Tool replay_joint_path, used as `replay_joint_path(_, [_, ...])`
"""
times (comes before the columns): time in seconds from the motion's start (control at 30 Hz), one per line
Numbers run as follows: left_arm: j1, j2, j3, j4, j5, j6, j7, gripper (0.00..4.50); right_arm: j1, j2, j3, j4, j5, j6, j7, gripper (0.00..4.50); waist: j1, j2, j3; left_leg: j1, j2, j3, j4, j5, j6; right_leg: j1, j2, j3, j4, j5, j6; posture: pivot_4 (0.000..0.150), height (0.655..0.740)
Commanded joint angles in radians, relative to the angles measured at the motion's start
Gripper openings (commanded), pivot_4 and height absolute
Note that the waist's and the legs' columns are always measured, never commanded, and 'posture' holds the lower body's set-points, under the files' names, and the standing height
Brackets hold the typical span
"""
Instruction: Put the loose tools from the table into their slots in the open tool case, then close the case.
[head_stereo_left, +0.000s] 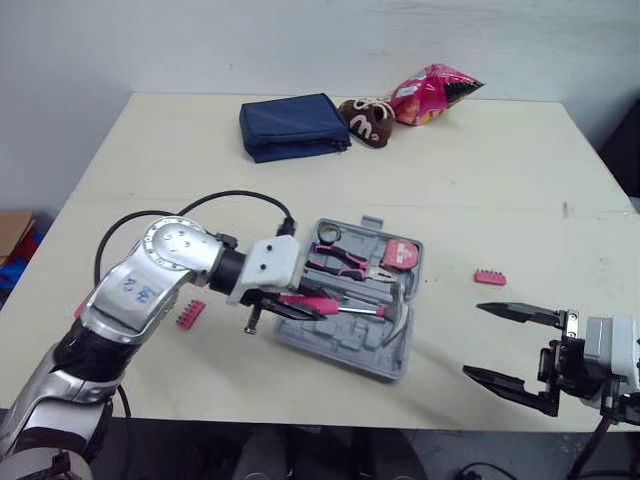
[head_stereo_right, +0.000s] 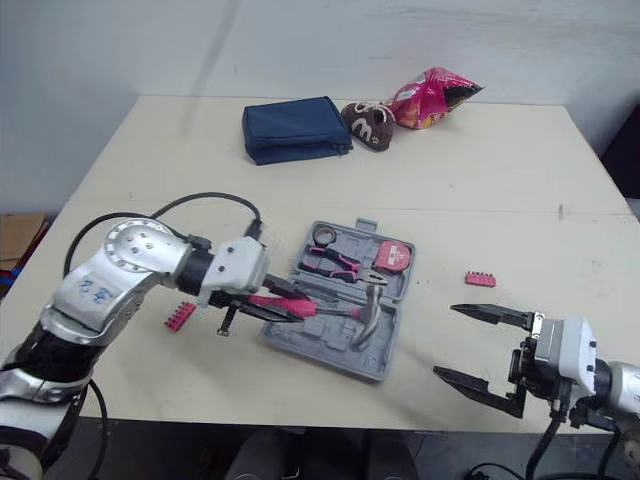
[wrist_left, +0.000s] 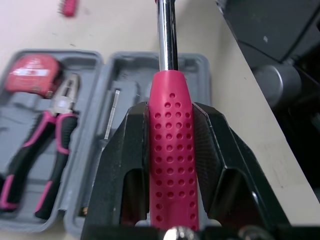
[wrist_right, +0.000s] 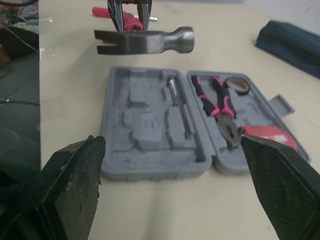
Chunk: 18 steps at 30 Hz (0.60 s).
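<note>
The grey tool case (head_stereo_left: 352, 345) lies open in the middle of the table, holding pink-handled pliers (head_stereo_left: 340, 265), a pink tape measure (head_stereo_left: 401, 255) and a tape roll (head_stereo_left: 329, 234). My left gripper (head_stereo_left: 290, 303) is shut on the pink handle of a hammer (wrist_left: 170, 145), held level just above the case's near half; its steel head (wrist_right: 150, 42) hangs over the case's right edge. A pink bit strip (head_stereo_left: 490, 278) lies to the right of the case, another bit strip (head_stereo_left: 190, 314) to its left. My right gripper (head_stereo_left: 505, 345) is open near the table's front right edge.
At the back of the table sit a navy pouch (head_stereo_left: 293, 126), a brown toy shoe (head_stereo_left: 368, 122) and a pink snack bag (head_stereo_left: 430, 94). A black cable (head_stereo_left: 190, 208) loops over my left arm. The table's front edge (head_stereo_left: 330, 425) runs close to the case.
</note>
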Motion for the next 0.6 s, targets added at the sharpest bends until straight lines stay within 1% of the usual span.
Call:
replay_joint_path(0.03, [-0.072, -0.038, -0.091, 0.021, 0.087, 0.032, -0.009, 0.57, 0.035, 0.005, -0.042, -0.052, 0.011, 0.007, -0.005, 4.50, 0.002, 0.000, 0.000, 0.000, -0.001, -0.001, 0.000, 0.000, 0.001, 0.000, -0.001, 0.002, 0.000, 0.000, 0.000, 0.150, 0.7400])
replay_joint_path(0.07, [-0.083, -0.050, -0.108, 0.033, 0.114, 0.033, 0.001, 0.57, 0.045, 0.010, -0.044, -0.057, 0.008, 0.004, -0.006, 4.50, 0.002, 0.000, 0.000, -0.001, -0.001, -0.001, 0.000, 0.000, 0.001, 0.000, -0.001, 0.005, 0.000, 0.000, 0.000, 0.150, 0.7400])
replay_joint_path(0.2, [-0.105, -0.085, -0.146, 0.063, 0.189, 0.058, 0.031, 0.57, 0.080, 0.040, -0.049, -0.071, -0.004, -0.021, -0.010, 4.50, 0.000, -0.001, 0.001, -0.001, 0.000, -0.002, 0.000, 0.000, 0.001, 0.000, -0.001, 0.006, 0.000, 0.000, 0.000, 0.150, 0.7400])
replay_joint_path(0.37, [-0.124, -0.136, -0.203, 0.108, 0.277, 0.012, 0.038, 0.57, 0.118, 0.078, -0.046, -0.068, -0.026, -0.064, -0.001, 4.50, 0.002, -0.001, 0.001, -0.002, 0.000, -0.002, 0.001, 0.001, 0.000, 0.000, 0.000, 0.005, 0.000, -0.001, -0.001, 0.150, 0.7400])
replay_joint_path(0.47, [-0.144, -0.185, -0.214, 0.163, 0.319, -0.012, 0.061, 0.57, 0.118, 0.088, -0.043, -0.065, -0.034, -0.079, -0.003, 4.50, 0.002, -0.001, 0.001, -0.002, -0.001, -0.002, 0.003, 0.000, 0.002, 0.000, -0.002, 0.006, 0.001, 0.000, 0.000, 0.150, 0.7400])
replay_joint_path(0.6, [-0.167, -0.209, -0.237, 0.207, 0.364, -0.047, 0.039, 0.57, 0.118, 0.093, -0.038, -0.066, -0.038, -0.092, -0.005, 4.50, 0.001, -0.001, 0.001, -0.002, -0.001, -0.002, 0.002, 0.000, 0.002, 0.000, -0.004, 0.006, 0.002, 0.000, 0.000, 0.150, 0.7400])
